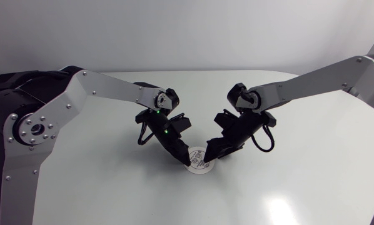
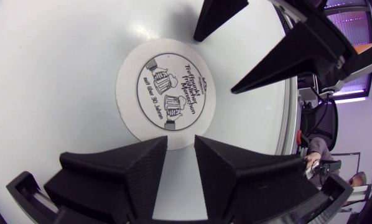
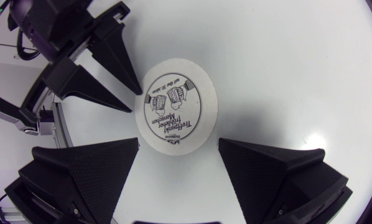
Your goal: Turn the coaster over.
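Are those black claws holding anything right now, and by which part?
Nothing is held. The coaster lies flat on the table; the left gripper and right gripper are both open at its edge.

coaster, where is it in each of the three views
Head view: coaster near the middle, between the tips of the left hand and the right hand.
Left wrist view: coaster just ahead of the left hand, print up.
Right wrist view: coaster ahead of the open right hand.
Shared landmark: the two hands facing each other across it.
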Action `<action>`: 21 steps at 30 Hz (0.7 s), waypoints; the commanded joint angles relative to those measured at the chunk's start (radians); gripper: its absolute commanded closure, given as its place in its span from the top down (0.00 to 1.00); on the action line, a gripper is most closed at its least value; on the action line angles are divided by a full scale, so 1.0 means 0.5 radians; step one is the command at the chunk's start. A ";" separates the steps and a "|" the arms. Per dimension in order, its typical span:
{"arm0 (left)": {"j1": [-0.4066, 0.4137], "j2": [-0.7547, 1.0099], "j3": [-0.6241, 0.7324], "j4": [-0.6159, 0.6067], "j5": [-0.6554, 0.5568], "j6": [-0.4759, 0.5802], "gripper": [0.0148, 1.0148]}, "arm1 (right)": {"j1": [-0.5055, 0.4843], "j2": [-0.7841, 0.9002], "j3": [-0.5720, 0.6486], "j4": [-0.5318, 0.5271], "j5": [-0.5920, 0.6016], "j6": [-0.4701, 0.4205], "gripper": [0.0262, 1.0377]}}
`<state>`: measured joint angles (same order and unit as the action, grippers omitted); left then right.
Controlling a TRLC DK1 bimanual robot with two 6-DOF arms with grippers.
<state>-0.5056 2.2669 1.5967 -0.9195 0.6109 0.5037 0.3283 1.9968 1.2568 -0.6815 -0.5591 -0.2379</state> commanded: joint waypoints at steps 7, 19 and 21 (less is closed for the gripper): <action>-0.023 0.111 -0.067 0.017 -0.013 0.005 0.32 | -0.009 0.369 0.199 -0.107 -0.174 0.062 0.90; -0.026 0.117 -0.061 0.032 -0.013 0.008 0.32 | 0.074 0.243 0.238 -0.211 -0.391 0.034 0.84; -0.032 0.117 -0.061 0.032 -0.013 0.008 0.32 | 0.074 0.191 0.248 -0.220 -0.394 0.028 0.84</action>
<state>-0.5064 2.2669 1.5967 -0.9165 0.6117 0.5037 0.3435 2.1120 1.3952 -0.7654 -0.7368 -0.2241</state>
